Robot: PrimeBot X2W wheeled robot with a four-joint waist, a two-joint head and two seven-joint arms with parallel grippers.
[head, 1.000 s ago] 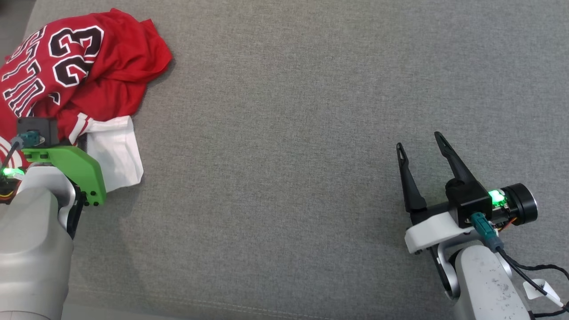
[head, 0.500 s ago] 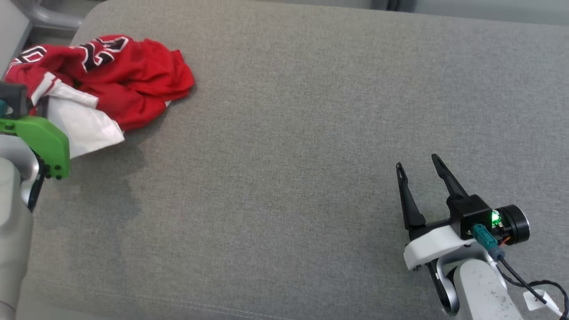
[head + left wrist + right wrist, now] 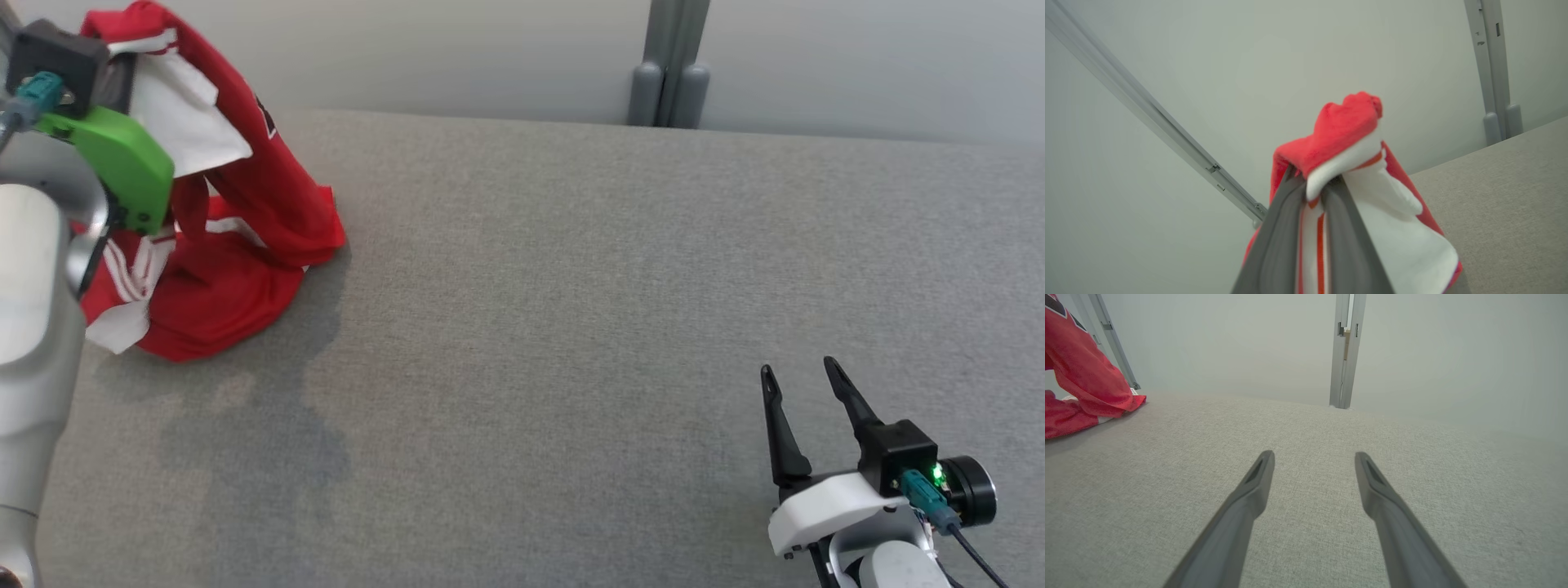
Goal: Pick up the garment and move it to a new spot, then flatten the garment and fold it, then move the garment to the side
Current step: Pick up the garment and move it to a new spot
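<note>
the left end effector is clamping the red-and-white jersey garment by its raised top, lower folds lying on the grey fabric-covered table at left; the right end effector is gaping wide, empty.

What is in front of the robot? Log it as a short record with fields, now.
garment: red and white jersey, crumpled, one end raised, the rest bunched on the cushion
surface: grey cushion, jersey at its far left
left fingers: shut on the jersey's white-trimmed edge
right fingers: open, holding nothing, near right, apart from the jersey
task stage: pick-up begun; not flattened or folded
</note>
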